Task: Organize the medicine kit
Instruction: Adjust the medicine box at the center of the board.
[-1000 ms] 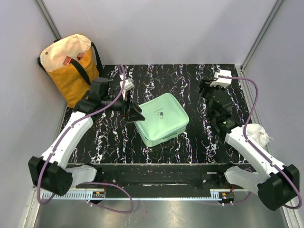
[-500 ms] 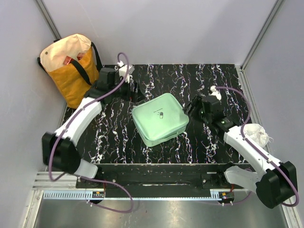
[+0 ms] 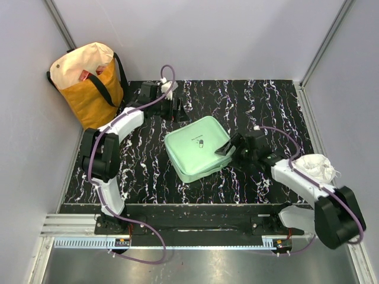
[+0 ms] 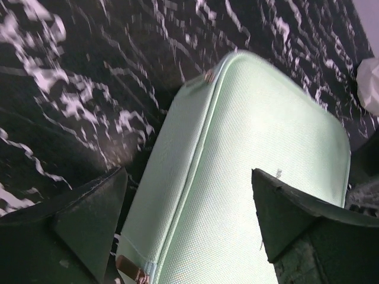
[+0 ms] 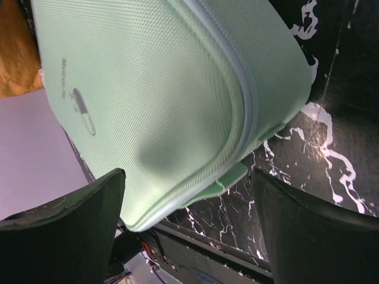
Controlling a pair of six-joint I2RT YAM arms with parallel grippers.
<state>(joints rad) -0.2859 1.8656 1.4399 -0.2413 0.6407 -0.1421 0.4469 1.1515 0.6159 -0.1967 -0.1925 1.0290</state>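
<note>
Kit (image 3: 198, 148): closed, flat, between the grippers.
Left gripper (image 3: 181, 111): fingers apart, off its far corner.
Right gripper (image 3: 227, 148): fingers apart, at right edge, nearer.

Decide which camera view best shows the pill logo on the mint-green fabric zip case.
The right wrist view: the small dark pill logo appears largest there, on the mint-green fabric zip case. The top view shows it whole but tiny. The left wrist view shows the case's surface, with no readable logo.
</note>
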